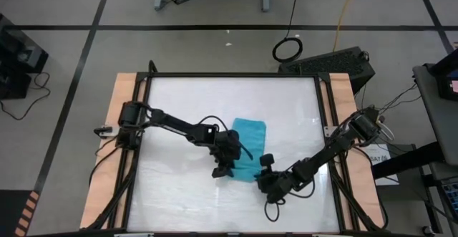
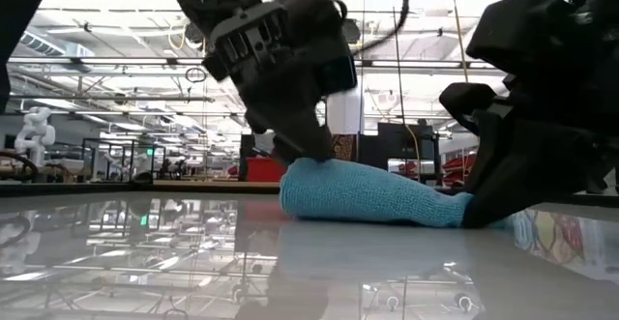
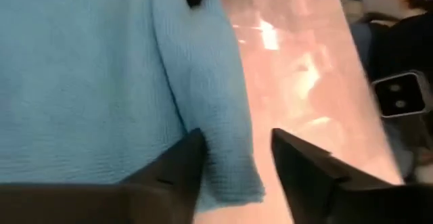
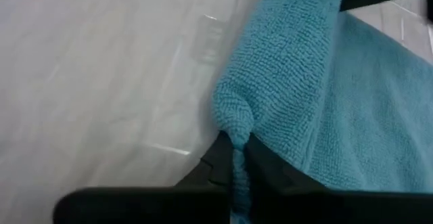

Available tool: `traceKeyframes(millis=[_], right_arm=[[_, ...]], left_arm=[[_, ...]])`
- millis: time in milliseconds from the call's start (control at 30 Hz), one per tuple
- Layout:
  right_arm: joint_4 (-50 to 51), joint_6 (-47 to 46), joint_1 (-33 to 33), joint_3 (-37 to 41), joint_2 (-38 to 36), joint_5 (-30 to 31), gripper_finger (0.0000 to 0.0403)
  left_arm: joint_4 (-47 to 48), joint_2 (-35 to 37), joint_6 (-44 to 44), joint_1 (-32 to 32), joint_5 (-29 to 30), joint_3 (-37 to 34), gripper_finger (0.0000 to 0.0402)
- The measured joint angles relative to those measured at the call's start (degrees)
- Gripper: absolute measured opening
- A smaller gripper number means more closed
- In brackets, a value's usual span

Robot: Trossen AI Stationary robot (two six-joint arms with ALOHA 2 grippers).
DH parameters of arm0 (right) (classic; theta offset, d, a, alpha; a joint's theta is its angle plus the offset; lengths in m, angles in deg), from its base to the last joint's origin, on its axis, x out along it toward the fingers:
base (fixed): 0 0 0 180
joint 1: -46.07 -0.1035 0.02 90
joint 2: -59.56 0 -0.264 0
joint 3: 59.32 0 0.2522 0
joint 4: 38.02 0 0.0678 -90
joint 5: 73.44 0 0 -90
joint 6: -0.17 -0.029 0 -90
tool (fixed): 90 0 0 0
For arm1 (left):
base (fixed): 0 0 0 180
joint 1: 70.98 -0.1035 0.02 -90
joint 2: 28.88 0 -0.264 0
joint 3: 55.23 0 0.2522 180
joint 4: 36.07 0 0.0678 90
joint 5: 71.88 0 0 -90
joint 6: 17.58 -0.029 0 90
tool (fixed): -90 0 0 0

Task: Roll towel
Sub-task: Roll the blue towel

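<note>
- The towel is lying mid-table.
- The right gripper is pinching its near corner.
- The left gripper, fingers apart, is straddling the rolled edge.
- Uneven pulling could loosen the roll.

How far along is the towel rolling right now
Started: the near edge of the towel is already folded over into a thick roll. In hand: the right gripper pinches one end, while the left gripper straddles the other, open. Left: most of it lies flat, unrolled.

Only the right arm holds the rolled towel.
</note>
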Motion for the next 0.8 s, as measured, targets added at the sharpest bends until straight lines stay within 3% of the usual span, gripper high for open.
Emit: traceKeyframes(millis=[100,267,467,633,800], right_arm=[[-0.15,-1.44,0.02,0.04,-0.04,-0.14,0.0010],[0.07,-3.57,0.04,0.09,-1.06,-0.71,0.0005],[0.85,-8.22,0.15,0.35,-3.38,-2.75,0.0004],[1.73,-12.96,0.15,0.39,-4.87,-4.59,0.0003],[1.07,-13.86,0.15,0.37,-5.32,-7.34,0.0003]], left_arm=[[2.75,3.35,-5.14,1.37,7.76,0.00,0.0209],[5.35,7.99,-17.06,7.01,24.33,0.02,0.0213],[4.27,7.15,-30.95,14.89,41.63,-0.61,0.0214],[-0.36,4.18,-35.98,17.62,44.51,-2.66,0.0214],[-6.31,2.92,-38.40,17.84,52.90,-5.27,0.0214]])
